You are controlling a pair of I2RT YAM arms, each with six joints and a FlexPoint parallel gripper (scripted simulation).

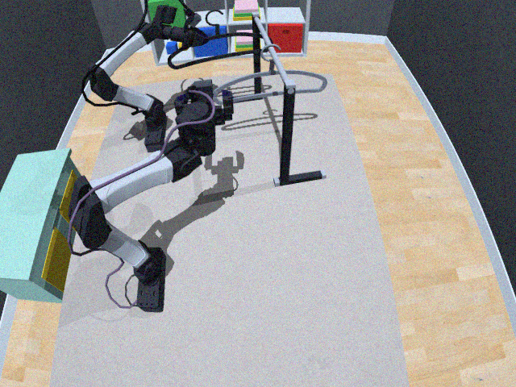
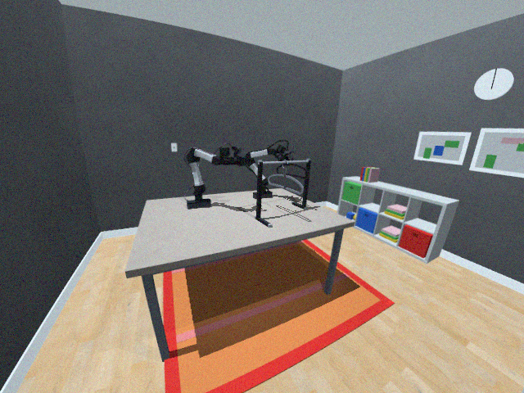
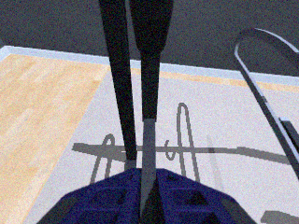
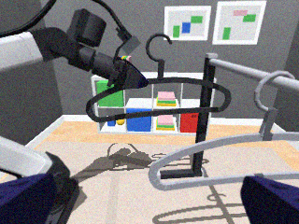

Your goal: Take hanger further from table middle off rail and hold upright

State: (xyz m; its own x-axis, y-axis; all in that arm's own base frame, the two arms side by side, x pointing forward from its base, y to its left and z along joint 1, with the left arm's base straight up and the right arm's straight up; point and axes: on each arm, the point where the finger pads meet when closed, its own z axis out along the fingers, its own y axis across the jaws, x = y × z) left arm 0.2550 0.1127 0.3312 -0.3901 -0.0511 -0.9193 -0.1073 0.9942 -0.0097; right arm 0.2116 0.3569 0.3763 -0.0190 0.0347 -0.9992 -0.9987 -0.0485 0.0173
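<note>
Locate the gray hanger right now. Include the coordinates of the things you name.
The gray hanger point(image 1: 322, 81) point(image 2: 270, 179) hangs on the rail point(image 1: 272, 52) point(image 2: 279, 161) point(image 4: 243, 69); in the top view it is right of the right end effector point(image 1: 220, 106).

The hanger point(image 1: 183, 65) point(image 4: 159, 113) I pinch is plain black, while the other hanger point(image 1: 322, 81) point(image 2: 269, 181) point(image 4: 206, 183) is plain grey, and my fingertips show dark blue. I see a pale grey rail point(image 1: 275, 54) point(image 2: 279, 161) point(image 4: 243, 70) over black posts point(image 1: 287, 137) point(image 2: 259, 190) point(image 4: 203, 131), a speckled grey table top point(image 1: 291, 270) point(image 2: 203, 237), and arms banded in white and black. Beneath lies an orange rug point(image 2: 295, 334) with a red border and pink stripes, on tan floorboards point(image 1: 433, 200) point(image 2: 422, 338) patterned with lighter and darker planks.
</note>
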